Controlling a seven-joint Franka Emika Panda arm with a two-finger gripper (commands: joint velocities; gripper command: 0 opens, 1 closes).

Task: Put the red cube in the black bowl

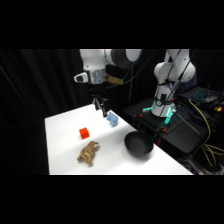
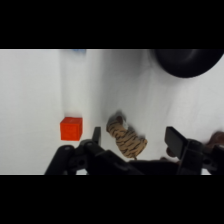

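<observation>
We're at the start: nothing of the task is done as far as we can see. The red cube (image 1: 84, 132) sits on the white table (image 1: 60, 150), loose, well apart from the black bowl (image 1: 138, 145), which looks empty from the side view. Our gripper (image 1: 101, 106) hangs above the striped plush toy, and carries nothing. In the wrist view its fingers (image 2: 96, 136) stand spread wide with bare table and part of the plush toy (image 2: 126, 140) showing between them, so the claw is released. There the red cube (image 2: 71, 128) lies off to the left of the left finger, not between the fingers, and the black bowl (image 2: 189, 61) is cut by the top right edge. Left to do, in our judgement: line up over the cube, descend, grasp, carry it across, drop it in the bowl, i.e. all of it. Count: one red cube, one black bowl, one tan striped plush toy (image 1: 88, 153), one light-blue object, two arms, ours and another to the right. The toy lies just beside the cube's near side, so we'd watch clearance on the descent.
</observation>
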